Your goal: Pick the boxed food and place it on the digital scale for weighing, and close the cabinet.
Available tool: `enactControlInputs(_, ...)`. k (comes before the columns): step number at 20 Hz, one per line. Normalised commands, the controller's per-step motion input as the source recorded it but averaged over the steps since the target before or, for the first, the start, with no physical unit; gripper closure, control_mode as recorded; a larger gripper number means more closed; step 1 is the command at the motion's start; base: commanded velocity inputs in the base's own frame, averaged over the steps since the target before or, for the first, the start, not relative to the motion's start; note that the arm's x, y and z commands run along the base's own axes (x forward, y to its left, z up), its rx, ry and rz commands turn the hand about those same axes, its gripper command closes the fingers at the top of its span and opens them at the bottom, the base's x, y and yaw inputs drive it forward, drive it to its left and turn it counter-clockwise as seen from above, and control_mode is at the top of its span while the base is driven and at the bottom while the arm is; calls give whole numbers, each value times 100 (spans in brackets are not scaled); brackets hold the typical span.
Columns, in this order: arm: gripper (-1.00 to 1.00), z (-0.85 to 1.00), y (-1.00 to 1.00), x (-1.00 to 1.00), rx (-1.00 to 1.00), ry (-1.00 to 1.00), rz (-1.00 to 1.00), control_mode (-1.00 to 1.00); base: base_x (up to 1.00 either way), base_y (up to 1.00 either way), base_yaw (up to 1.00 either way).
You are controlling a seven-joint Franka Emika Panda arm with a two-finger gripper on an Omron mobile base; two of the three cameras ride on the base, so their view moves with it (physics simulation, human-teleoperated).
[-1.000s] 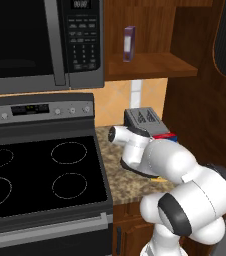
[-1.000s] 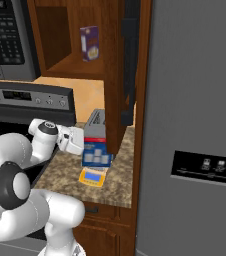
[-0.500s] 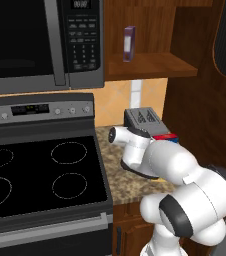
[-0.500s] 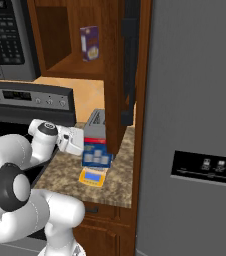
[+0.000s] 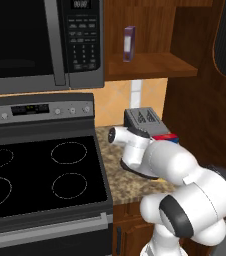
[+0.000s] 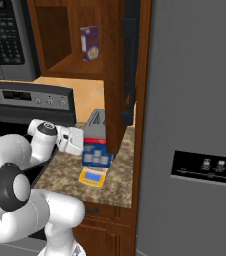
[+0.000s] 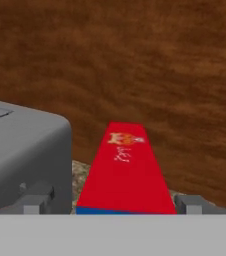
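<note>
Right base view showed me the small upright blue box with its red top band (image 6: 96,151) standing on the flat yellow-orange digital scale (image 6: 93,177), on the speckled brown stone tabletop (image 6: 116,181) just in front of the grey toaster (image 6: 95,125). From the hand view, the two dark fingers (image 7: 116,204) stood wide apart on either side of the box's red top, one tip (image 7: 36,202) by the toaster, the other (image 7: 191,204) near the wooden wall; I judged they gripped nothing.

My worry was the withdrawal: the box sat between the fingers, so a sideways or tilted pull could have clipped it and toppled it off the scale. The toaster lay close to one tip and could have been nudged too. The reddish-brown wooden wall cabinet (image 6: 116,60) was not yet shut, and a slimmer purple box (image 5: 129,44) stood on its shelf.

I could not make out whether the box sat centred on the weighing plate, since the box hid the plate. My own white arm covered the scale and most of the box in the left base view, and the cabinet door was cut off at the frame edge
</note>
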Motion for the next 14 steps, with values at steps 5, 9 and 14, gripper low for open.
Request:
enactControlInputs(5, -100, 0, 35, 0, 0, 0, 0, -100, 0, 0, 0)
enactControlInputs(9, -100, 0, 33, 0, 0, 0, -1, -100, 0, 0, 0)
enactControlInputs(14, -100, 0, 11, -1, 0, 0, -2, -100, 0, 0, 0)
